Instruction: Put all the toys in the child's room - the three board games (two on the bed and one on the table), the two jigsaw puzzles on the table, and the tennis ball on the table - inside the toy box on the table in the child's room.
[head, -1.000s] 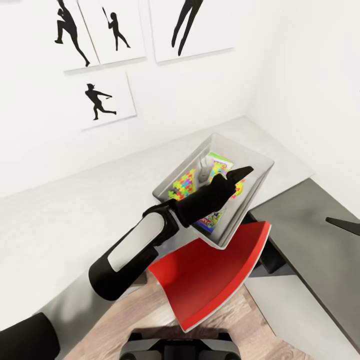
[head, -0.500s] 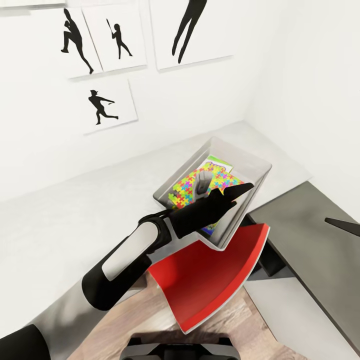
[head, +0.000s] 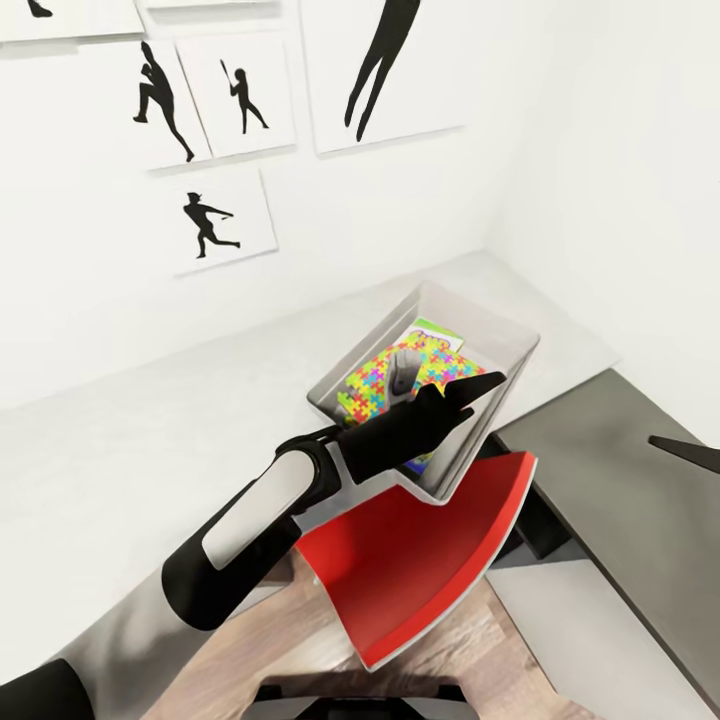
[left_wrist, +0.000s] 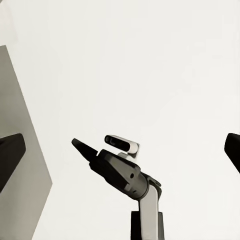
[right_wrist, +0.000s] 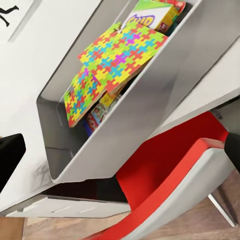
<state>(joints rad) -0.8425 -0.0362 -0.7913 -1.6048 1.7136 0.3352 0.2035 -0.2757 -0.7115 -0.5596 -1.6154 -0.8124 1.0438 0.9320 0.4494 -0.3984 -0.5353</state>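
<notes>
Right gripper (head: 478, 386) wide open and empty above toy box (head: 500, 335) with jigsaw puzzles (head: 385, 372); left gripper (left_wrist: 122, 145) also spread, empty.

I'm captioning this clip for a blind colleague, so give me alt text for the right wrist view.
A pale grey toy box sits on a pale table, holding two overlapping multicolour jigsaw puzzles with a printed board game box behind them and another box partly hidden beneath. A red-seated chair sits below the toy box, above a wood floor.

Red chair (head: 420, 560) tight under toy box (head: 500, 385) near wall.
</notes>
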